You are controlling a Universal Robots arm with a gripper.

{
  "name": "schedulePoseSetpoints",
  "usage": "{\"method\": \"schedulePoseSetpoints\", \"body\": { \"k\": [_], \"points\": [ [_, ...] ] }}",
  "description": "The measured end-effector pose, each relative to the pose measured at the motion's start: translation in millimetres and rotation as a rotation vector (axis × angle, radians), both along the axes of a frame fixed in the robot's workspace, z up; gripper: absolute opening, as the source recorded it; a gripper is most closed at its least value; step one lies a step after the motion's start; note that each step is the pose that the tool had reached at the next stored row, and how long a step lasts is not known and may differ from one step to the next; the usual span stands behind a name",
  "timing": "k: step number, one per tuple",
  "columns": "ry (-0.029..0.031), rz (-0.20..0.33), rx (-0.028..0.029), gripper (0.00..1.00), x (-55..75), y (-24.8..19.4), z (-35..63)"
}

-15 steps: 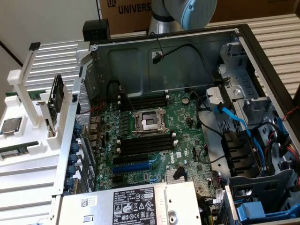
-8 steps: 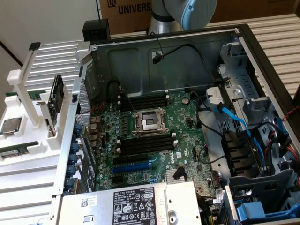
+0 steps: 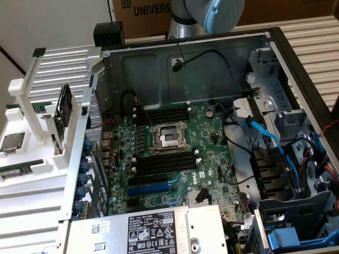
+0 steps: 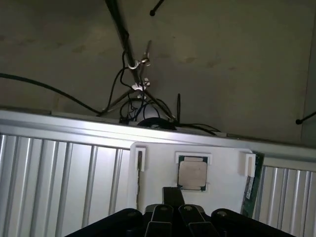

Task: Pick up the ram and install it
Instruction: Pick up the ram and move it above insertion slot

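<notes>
The ram (image 4: 250,186) is a thin green stick standing on edge in a white holder (image 4: 222,168), to one side of a square silver processor chip (image 4: 192,174). A second thin stick (image 4: 139,170) stands on the chip's other side. My gripper (image 4: 174,219) hovers above this holder, high above the chip, its fingers shut with nothing between them. In the exterior view the ram (image 3: 21,171) lies as a green strip in the white holder (image 3: 32,185) at the exterior view's left, beside the open computer case. Long black memory slots (image 3: 163,162) flank the motherboard's processor socket (image 3: 168,138).
The case wall (image 3: 85,148) stands between the holder and the motherboard (image 3: 175,159). A black drive (image 3: 63,111) sits upright in the holder. Cables (image 3: 265,137) and drive cages (image 3: 296,174) crowd the exterior view's right. The arm's base (image 3: 206,13) rises behind the case.
</notes>
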State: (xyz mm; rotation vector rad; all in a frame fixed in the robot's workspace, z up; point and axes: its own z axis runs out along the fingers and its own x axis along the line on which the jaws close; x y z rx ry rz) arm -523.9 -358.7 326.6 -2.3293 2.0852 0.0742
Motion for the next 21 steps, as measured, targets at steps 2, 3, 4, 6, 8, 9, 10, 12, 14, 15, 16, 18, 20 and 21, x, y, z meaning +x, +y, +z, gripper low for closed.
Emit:
{"method": "schedulePoseSetpoints", "body": {
  "k": [2, 3, 4, 6, 8, 9, 10, 12, 14, 15, 16, 18, 20, 21],
  "points": [
    [-0.0004, 0.000, 0.0009, 0.10, -0.3, -7.4, -3.6],
    [-0.0004, 0.000, 0.0016, 0.10, -0.2, -12.3, -5.6],
    [-0.0004, 0.000, 0.0020, 0.10, -0.2, -16.8, -7.4],
    [-0.0004, 0.000, 0.0022, 0.10, 0.4, -24.3, -10.9],
    [-0.0008, 0.000, 0.0023, 0.10, 1.9, -29.6, -14.8],
    [-0.0006, 0.000, 0.0023, 0.10, 3.8, -30.8, -16.4],
    [-0.0005, 0.000, 0.0022, 0.10, 6.7, -31.5, -18.4],
    [-0.0006, 0.000, 0.0022, 0.10, 12.7, -31.8, -22.0],
    [-0.0006, 0.000, 0.0022, 0.10, 17.9, -32.0, -25.7],
    [-0.0006, 0.000, 0.0022, 0.10, 20.1, -32.5, -27.4],
    [-0.0007, 0.000, 0.0022, 0.10, 22.4, -32.9, -29.3],
    [-0.0007, 0.000, 0.0022, 0.10, 27.9, -34.1, -33.0],
    [-0.0007, 0.000, 0.0022, 0.10, 33.5, -36.1, -36.5],
    [-0.0007, 0.000, 0.0022, 0.10, 36.6, -37.2, -38.5]
  ]
}}
